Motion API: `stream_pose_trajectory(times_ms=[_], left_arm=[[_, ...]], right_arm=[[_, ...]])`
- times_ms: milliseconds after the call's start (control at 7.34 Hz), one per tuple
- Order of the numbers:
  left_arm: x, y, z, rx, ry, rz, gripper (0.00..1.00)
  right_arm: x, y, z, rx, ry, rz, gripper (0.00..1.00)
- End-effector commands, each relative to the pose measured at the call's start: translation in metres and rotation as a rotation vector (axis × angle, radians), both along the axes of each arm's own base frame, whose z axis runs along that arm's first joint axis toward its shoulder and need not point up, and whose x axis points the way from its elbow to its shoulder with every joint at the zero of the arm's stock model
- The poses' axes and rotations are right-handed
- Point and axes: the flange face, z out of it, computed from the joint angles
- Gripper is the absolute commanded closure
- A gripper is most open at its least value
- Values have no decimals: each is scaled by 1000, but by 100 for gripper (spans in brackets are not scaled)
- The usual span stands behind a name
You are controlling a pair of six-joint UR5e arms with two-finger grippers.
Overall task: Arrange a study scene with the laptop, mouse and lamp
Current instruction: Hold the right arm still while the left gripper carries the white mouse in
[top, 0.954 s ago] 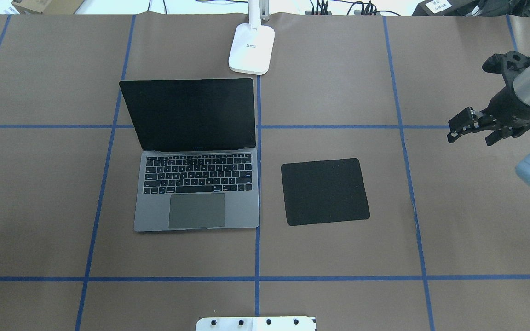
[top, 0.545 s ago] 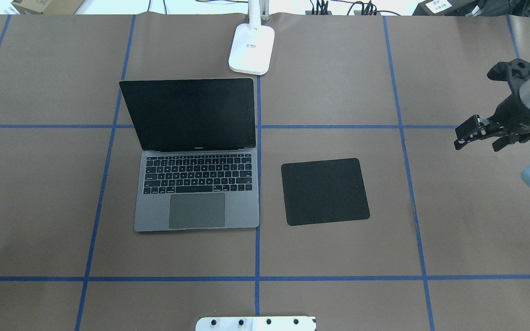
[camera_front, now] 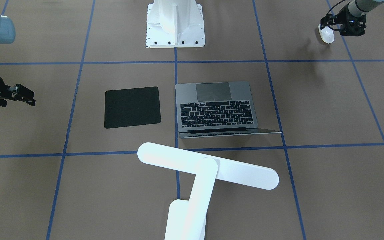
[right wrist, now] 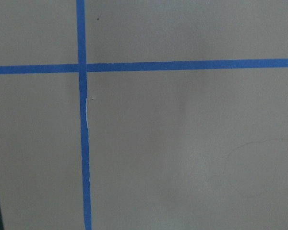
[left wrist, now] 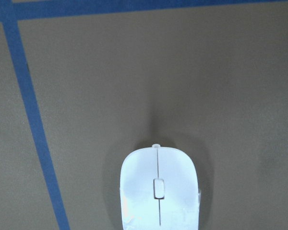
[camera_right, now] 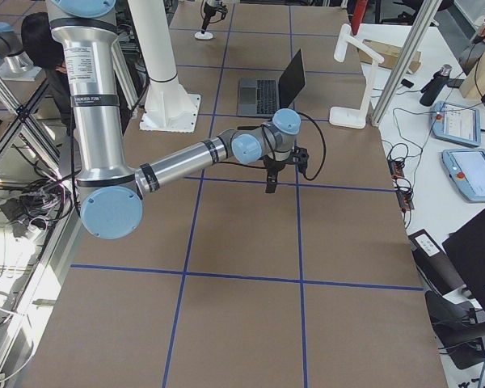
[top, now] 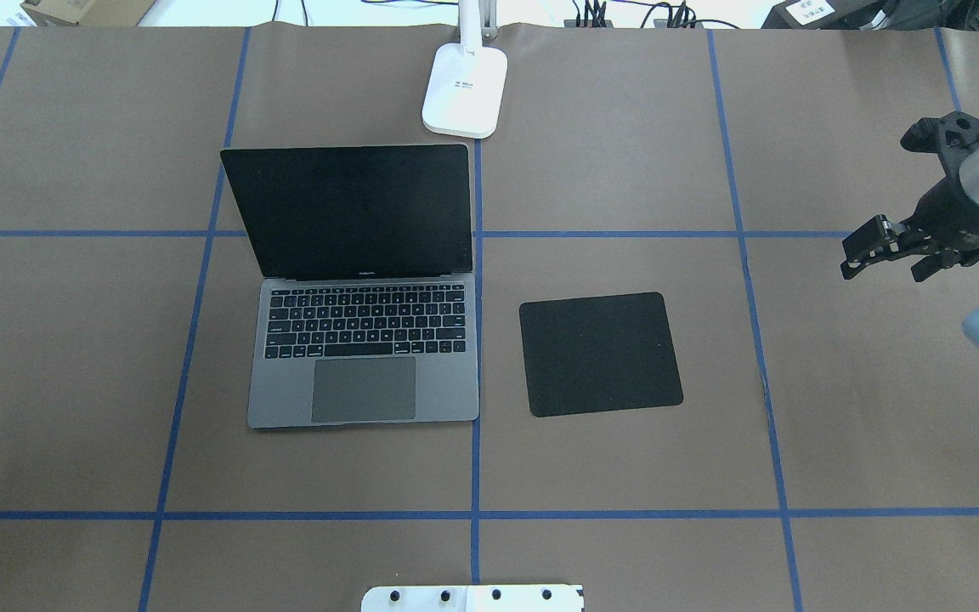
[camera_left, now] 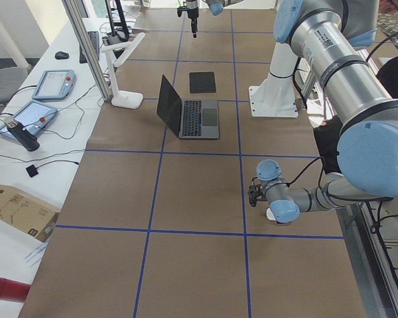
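Left pincer [camera_front: 332,28] at the mouse [camera_front: 326,35]
Its grip cannot be told; right pincer [top: 880,268] hangs released off the mat [top: 600,354], likely the mouse's spot.

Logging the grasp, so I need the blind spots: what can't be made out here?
The mouse's back end: partly covered by the left gripper in the front-facing view; the wrist view's bottom edge cuts the mouse, fingers unseen.
The lamp: its head is cut off by the overhead view's top edge.
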Motion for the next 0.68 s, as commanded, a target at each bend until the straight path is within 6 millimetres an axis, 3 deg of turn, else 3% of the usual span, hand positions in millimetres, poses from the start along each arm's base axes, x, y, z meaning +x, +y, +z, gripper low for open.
stream_pose_trajectory(times_ms=[0, 545], left_arm=[[13, 3, 13, -1, -8, 32, 0], [21, 2, 25, -4, -16, 36, 0]], right_arm=[[-1, 0, 0, 2, 1, -1, 1], [-3, 0, 0, 4, 4, -3, 1]])
